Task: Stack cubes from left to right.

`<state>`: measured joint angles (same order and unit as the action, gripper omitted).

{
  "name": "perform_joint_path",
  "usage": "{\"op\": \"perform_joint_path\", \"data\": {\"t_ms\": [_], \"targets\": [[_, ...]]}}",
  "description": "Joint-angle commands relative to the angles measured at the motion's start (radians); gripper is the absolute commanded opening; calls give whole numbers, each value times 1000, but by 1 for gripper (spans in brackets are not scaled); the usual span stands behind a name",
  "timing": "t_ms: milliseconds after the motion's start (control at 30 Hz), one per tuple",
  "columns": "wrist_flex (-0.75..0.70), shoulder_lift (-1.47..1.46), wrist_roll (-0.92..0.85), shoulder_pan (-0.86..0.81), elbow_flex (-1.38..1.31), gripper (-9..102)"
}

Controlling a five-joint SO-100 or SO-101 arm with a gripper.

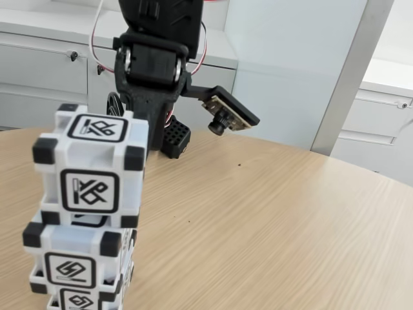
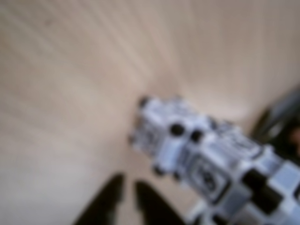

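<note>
on wooden table (image 1: 271, 213), three cubes (image 1: 90, 171) stacked, gripper (image 2: 125, 201) beside

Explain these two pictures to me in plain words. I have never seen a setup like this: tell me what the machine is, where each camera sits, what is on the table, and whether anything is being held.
The black machine is a small robot arm standing on a round wooden table. The fixed view comes from a camera that stands still above the table. The blurry wrist view comes from the small camera on the arm, looking down.

Three white cubes with black corners stand stacked in a tower: top cube, middle cube, bottom cube. The wrist view shows the same tower from above.

The gripper shows as two dark fingertips beside the tower, with only table between them, so it holds nothing.
</note>
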<state>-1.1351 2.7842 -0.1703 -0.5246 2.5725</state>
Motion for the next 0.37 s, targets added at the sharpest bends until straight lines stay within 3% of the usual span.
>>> {"op": "perform_joint_path", "data": {"t_ms": [0, 333], "targets": [[15, 9, 9, -5, -5, 0], [15, 9, -9, -9, -5, 0]]}}
